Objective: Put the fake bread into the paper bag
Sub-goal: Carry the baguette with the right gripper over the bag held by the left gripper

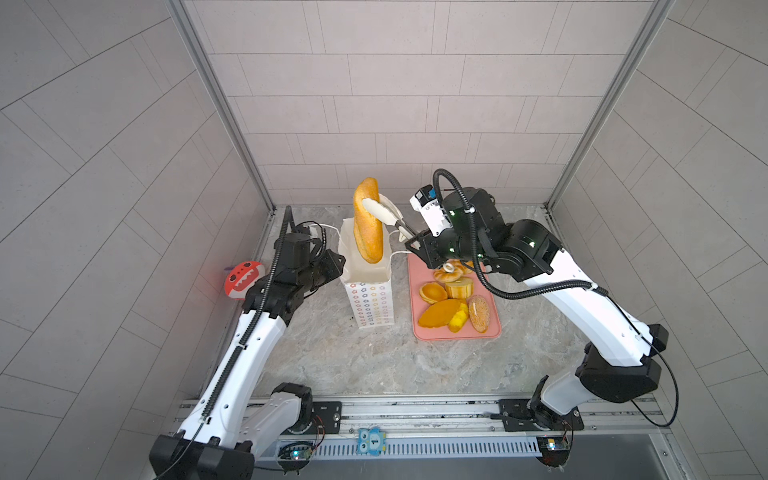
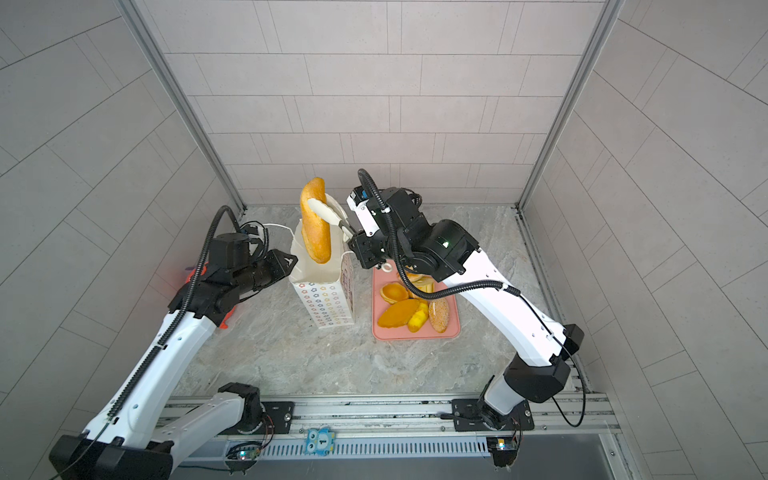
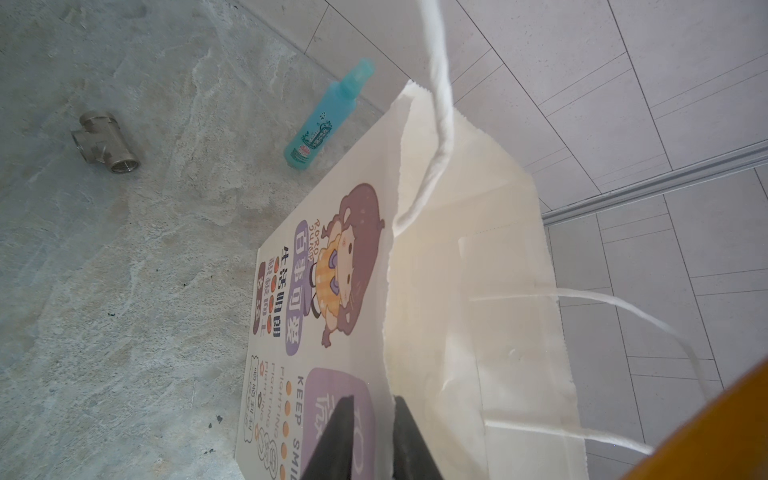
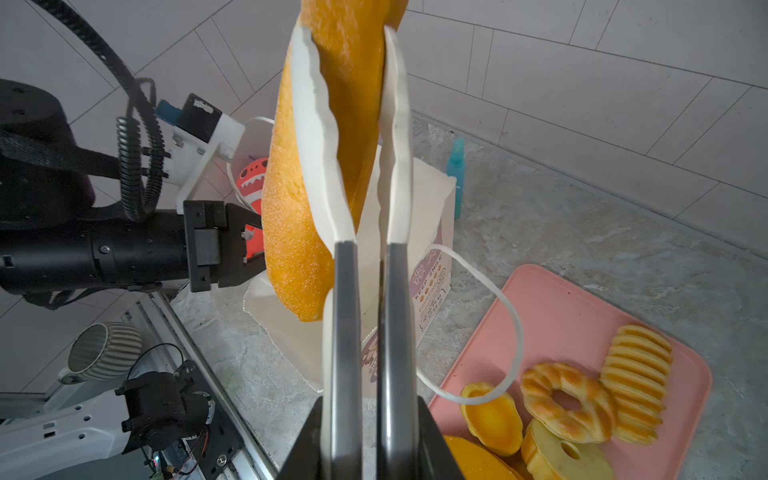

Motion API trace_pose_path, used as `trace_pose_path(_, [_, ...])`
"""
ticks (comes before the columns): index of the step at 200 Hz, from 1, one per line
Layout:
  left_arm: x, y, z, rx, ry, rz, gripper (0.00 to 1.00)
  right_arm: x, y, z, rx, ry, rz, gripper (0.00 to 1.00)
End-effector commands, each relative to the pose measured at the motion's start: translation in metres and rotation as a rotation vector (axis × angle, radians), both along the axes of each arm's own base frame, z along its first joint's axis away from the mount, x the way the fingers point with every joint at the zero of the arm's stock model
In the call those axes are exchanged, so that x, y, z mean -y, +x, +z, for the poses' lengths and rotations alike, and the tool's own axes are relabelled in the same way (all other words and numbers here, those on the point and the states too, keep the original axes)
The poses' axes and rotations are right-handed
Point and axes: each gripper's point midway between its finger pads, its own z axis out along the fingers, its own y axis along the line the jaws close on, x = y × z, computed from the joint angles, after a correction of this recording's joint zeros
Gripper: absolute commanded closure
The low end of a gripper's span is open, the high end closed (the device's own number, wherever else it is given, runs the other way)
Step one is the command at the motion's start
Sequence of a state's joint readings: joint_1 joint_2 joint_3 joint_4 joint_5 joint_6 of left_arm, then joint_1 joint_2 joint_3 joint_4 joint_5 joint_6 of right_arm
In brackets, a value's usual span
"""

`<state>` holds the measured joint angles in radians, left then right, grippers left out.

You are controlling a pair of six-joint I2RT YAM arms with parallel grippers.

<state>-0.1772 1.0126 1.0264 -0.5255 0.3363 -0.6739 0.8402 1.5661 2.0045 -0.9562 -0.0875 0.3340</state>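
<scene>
Tongs (image 4: 316, 145) with white tips, their metal handles clamped tight in the right gripper (image 4: 370, 451), squeeze the long loaf (image 1: 368, 226) and hold it almost upright over the paper bag (image 1: 370, 301). The loaf's lower end hangs at the bag's open mouth; whether it is below the rim cannot be told. The left gripper (image 3: 374, 432) sits at the bag's rim, jaws a narrow gap apart with the paper edge between them. The rest of the fake bread, among it a twisted ring (image 4: 565, 399) and a seeded bun (image 1: 478, 313), lies on the pink tray (image 1: 457, 332) just beside the bag.
</scene>
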Motion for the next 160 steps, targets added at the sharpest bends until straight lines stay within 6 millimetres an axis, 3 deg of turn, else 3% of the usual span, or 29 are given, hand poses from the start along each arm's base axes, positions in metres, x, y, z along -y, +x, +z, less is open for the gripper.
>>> trace_pose_path(1, [0.001, -0.001, 0.006, 0.033, -0.004, -0.009, 0.78, 0.001, 0.003, 0.009, 0.056, -0.012, -0.021, 0.76])
trace_pose_path(104, [0.003, 0.0, 0.005, 0.032, -0.008, -0.017, 0.86, -0.01, 0.002, -0.036, -0.014, -0.118, -0.012, 0.76])
trace_pose_path(160, [0.003, 0.0, 0.005, 0.031, -0.009, -0.018, 0.86, -0.012, -0.001, -0.049, -0.03, -0.153, -0.006, 0.76])
